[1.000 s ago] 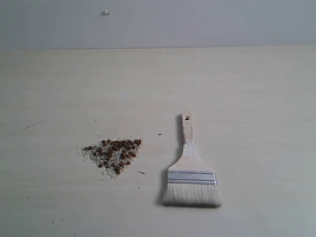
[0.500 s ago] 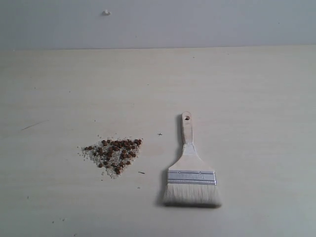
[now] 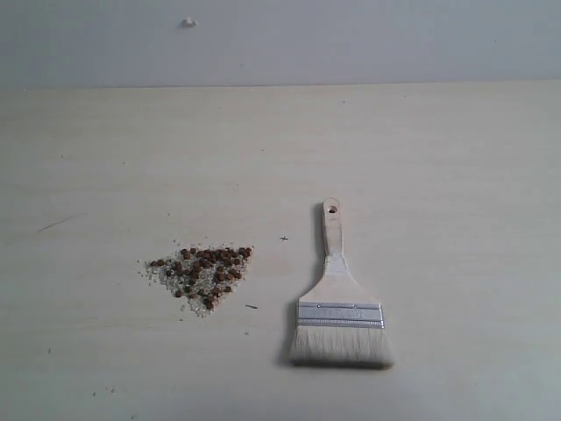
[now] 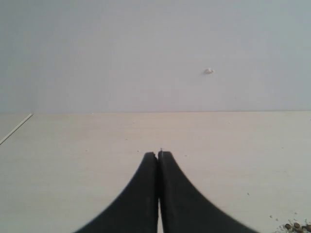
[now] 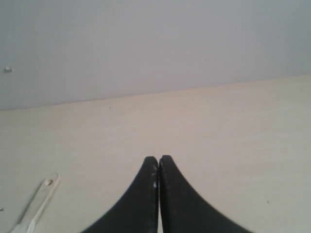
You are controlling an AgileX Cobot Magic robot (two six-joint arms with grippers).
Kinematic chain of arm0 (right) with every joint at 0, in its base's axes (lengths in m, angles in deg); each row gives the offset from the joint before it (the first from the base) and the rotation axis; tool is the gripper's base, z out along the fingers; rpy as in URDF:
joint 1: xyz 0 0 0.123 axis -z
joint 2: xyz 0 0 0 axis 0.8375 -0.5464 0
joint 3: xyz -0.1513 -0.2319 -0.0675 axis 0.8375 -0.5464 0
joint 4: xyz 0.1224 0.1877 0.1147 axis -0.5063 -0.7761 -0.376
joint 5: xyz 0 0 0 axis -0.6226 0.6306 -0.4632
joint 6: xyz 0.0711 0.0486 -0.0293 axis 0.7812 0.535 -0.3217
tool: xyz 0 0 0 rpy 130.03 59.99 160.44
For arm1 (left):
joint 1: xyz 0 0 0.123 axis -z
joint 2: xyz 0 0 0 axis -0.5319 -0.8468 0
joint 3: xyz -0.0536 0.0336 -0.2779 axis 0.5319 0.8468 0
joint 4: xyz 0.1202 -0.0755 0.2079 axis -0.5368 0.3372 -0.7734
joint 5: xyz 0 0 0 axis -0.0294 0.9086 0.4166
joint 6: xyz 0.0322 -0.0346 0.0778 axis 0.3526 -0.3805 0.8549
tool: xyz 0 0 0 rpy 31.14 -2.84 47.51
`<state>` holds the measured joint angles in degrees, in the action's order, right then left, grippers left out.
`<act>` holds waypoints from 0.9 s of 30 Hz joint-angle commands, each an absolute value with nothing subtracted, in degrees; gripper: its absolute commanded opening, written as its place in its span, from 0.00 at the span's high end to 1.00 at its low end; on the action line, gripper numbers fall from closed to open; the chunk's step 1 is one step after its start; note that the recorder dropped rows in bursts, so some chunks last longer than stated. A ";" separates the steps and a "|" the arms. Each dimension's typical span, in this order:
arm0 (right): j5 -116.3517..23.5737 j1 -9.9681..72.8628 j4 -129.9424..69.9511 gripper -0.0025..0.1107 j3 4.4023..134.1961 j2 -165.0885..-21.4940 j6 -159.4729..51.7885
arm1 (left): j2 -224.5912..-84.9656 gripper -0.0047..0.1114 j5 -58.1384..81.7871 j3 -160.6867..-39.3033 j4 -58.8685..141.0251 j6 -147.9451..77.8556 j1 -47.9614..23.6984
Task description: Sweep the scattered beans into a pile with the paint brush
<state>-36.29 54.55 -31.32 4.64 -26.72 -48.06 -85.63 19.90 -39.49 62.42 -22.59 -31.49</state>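
Observation:
The reddish-brown beans lie gathered in a small triangular pile (image 3: 203, 273) with pale crumbs on the table, left of centre. The paint brush (image 3: 338, 303) lies flat to its right, holed handle pointing away, off-white bristles toward the near edge. Neither gripper shows in the exterior view. My left gripper (image 4: 158, 154) is shut and empty above bare table; a few beans (image 4: 296, 226) show at the edge of its view. My right gripper (image 5: 158, 158) is shut and empty too, with the brush handle's end (image 5: 41, 194) off to one side of it.
The pale wooden table (image 3: 421, 158) ends at a grey wall (image 3: 351, 35) with a small white blob (image 3: 188, 22) on it. A few stray specks (image 3: 251, 306) lie near the pile.

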 commanded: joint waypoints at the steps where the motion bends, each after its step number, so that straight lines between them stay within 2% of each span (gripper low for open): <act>1: -30.05 54.90 -31.23 0.98 4.40 -26.39 -47.15 | -85.31 0.96 19.86 -39.30 62.67 -22.75 -31.23; 27: -30.05 54.90 -31.23 0.98 4.40 -26.39 -47.01 | -85.31 0.96 19.86 -39.30 62.67 -22.75 -31.23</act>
<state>-30.08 54.55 -31.32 4.64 -26.57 -47.14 -85.63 19.90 -39.49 62.42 -22.59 -31.49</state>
